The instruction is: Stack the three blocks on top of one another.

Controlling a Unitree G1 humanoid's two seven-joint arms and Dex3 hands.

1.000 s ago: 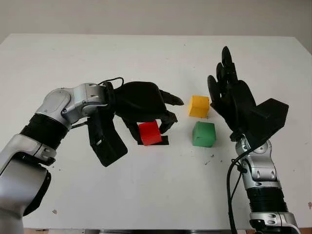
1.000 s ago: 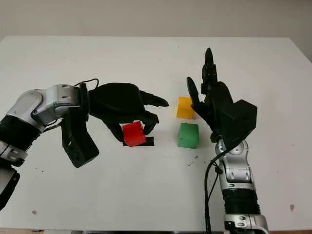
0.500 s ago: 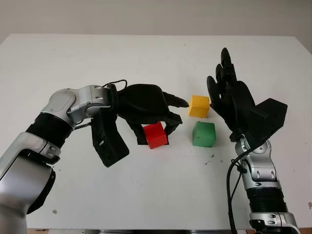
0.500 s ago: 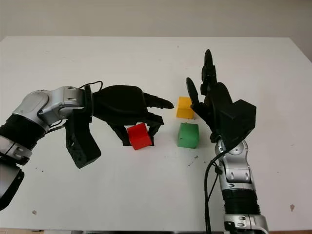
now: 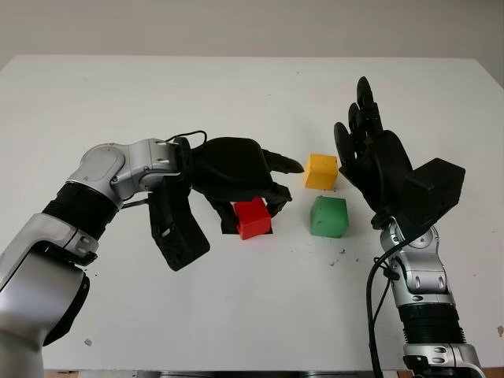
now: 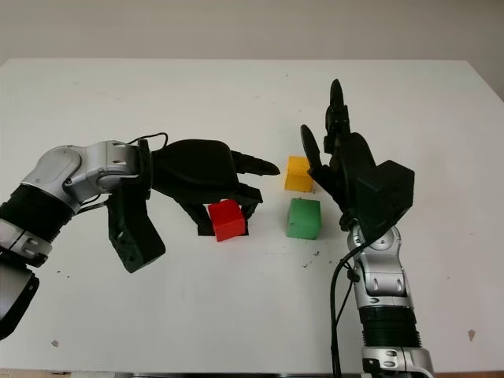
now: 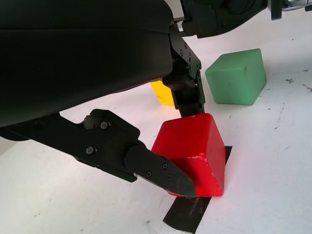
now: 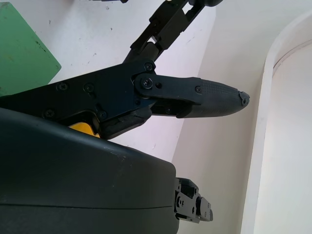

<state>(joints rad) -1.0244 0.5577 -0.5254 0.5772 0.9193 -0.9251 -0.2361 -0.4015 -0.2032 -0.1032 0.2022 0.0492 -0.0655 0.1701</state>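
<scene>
The red block [image 5: 253,218] sits on the white table [image 5: 236,315], over a strip of black tape [image 7: 190,214]. My left hand [image 5: 253,211] is curled over it from the left. Its thumb [image 7: 156,168] presses one side and a finger [image 7: 187,95] the opposite side. A short way to the right, the green block [image 5: 328,216] stands on the table with the yellow block [image 5: 321,171] just behind it, both untouched. My right hand [image 5: 358,126] is open and held upright just right of those two blocks, above the table.
The table's far edge [image 5: 252,57] runs across the back, with a plain wall behind it. Bare tabletop lies in front of the blocks and to both sides. A black cable [image 5: 375,315] hangs along my right forearm.
My left hand has shifted a little to the right with the red block, its fingers opening slightly. The right hand, green block and yellow block have not moved.
</scene>
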